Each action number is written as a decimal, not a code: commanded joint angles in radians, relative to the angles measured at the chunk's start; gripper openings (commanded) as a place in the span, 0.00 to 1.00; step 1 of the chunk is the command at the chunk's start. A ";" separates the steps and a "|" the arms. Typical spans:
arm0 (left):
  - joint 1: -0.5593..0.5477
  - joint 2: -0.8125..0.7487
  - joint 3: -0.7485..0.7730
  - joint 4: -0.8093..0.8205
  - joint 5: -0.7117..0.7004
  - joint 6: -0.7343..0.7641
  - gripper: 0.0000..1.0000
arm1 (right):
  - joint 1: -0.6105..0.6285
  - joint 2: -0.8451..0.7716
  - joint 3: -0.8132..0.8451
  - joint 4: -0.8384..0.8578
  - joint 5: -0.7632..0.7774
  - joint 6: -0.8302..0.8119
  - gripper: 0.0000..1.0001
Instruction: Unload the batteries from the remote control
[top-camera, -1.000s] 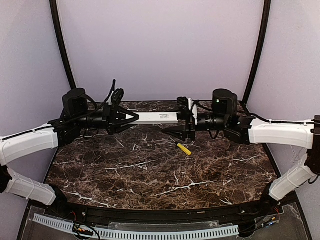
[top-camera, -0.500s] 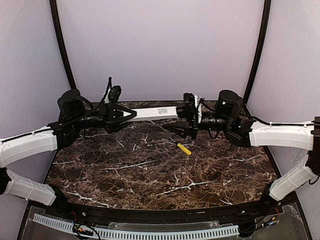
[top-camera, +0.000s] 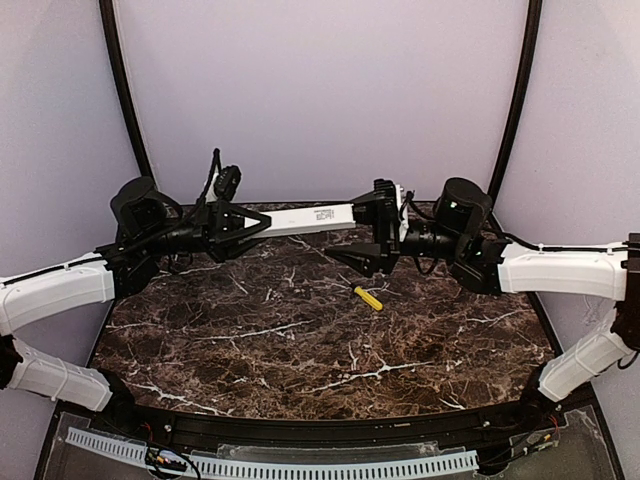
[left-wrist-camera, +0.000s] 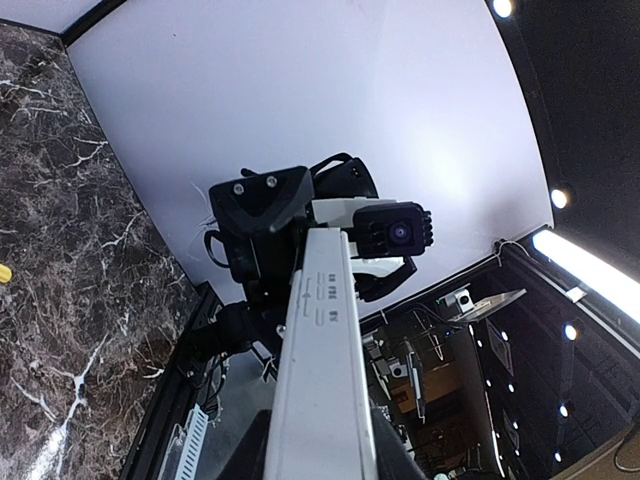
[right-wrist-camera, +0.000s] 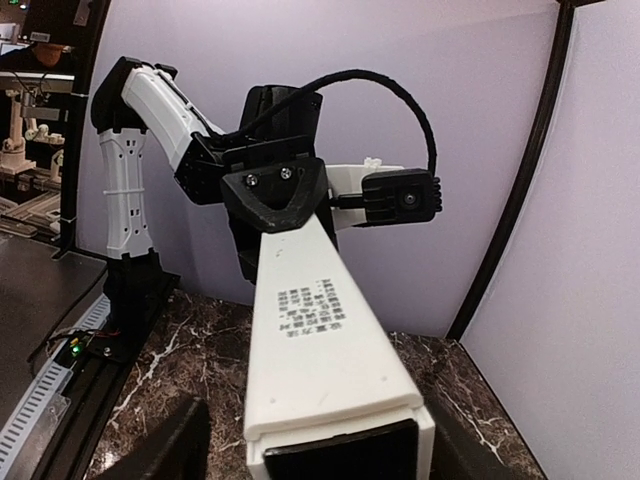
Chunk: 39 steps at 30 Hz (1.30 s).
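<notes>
The remote control (top-camera: 315, 216) is a long white bar held in the air over the back of the table, its right end a little higher. My left gripper (top-camera: 258, 222) is shut on its left end; in the left wrist view the bar (left-wrist-camera: 322, 330) runs out between the gripper's (left-wrist-camera: 320, 455) fingers. My right gripper (top-camera: 368, 232) stands open around the right end, with a gap on both sides in the right wrist view (right-wrist-camera: 315, 445). The remote's dark end face (right-wrist-camera: 340, 455) and small print show there. A small screwdriver with a yellow handle lies on the table.
The dark marble table (top-camera: 250, 340) is walled by pale lilac panels at the back and sides. Black curved posts (top-camera: 122, 90) stand at the back corners. A white perforated strip (top-camera: 270, 465) runs along the near edge.
Both arms have carried the remote up and toward the back wall, its right end rising. The left grip stays the same; the right jaws have spread slightly around the end.
</notes>
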 joint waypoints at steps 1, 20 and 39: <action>-0.002 -0.012 -0.012 0.066 0.026 -0.016 0.00 | 0.005 0.013 0.029 0.018 0.025 0.012 0.84; -0.003 -0.015 -0.042 0.081 0.019 -0.013 0.00 | 0.006 0.030 0.065 -0.033 -0.020 0.001 0.58; -0.002 -0.016 -0.040 0.056 0.009 0.001 0.00 | 0.007 0.030 0.062 -0.044 -0.048 0.006 0.42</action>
